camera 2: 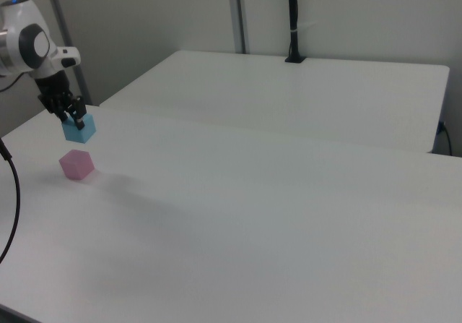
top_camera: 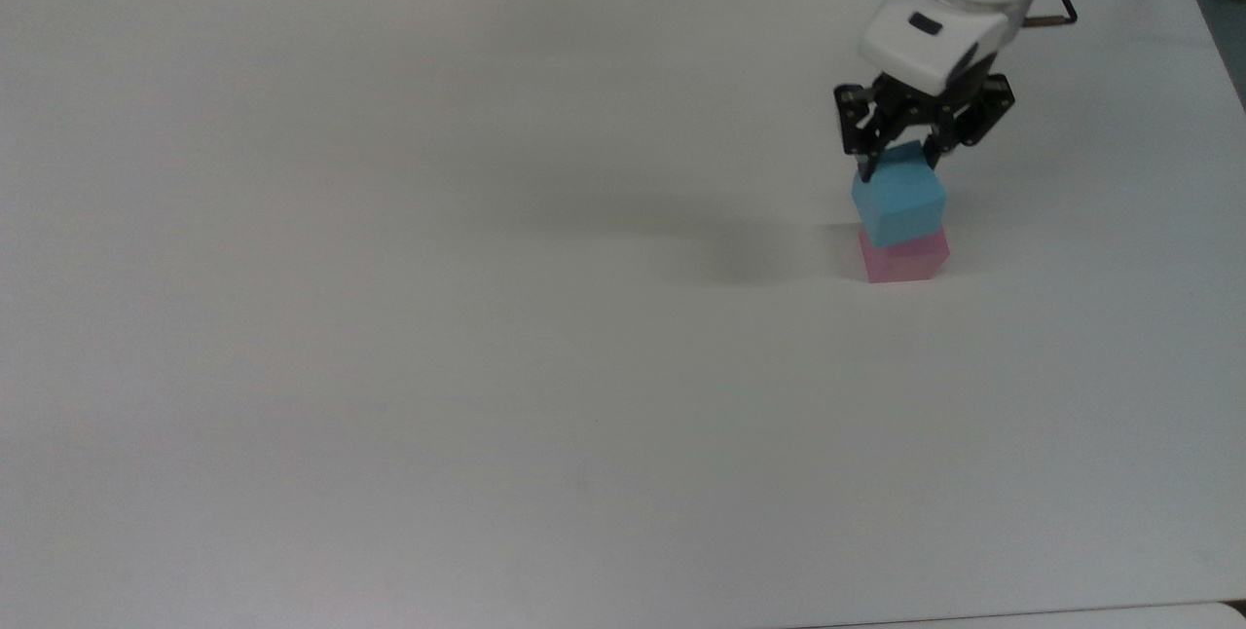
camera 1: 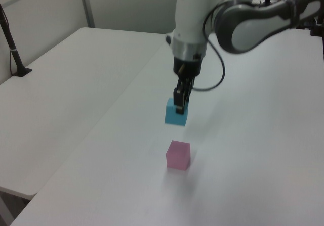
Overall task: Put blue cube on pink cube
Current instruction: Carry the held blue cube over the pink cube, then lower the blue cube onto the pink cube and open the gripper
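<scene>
My jaws are clamped on the blue cube (camera 1: 176, 113), which I hold in the air above the pink cube (camera 1: 178, 155) on the desk (top_camera: 389, 317); releasing this high or off-centre, I risk it tumbling off.

We see two white tables (camera 2: 303, 84) pushed together, a pale wall (camera 2: 346, 19) behind, and a black pole (camera 2: 292, 19) standing upright.
</scene>
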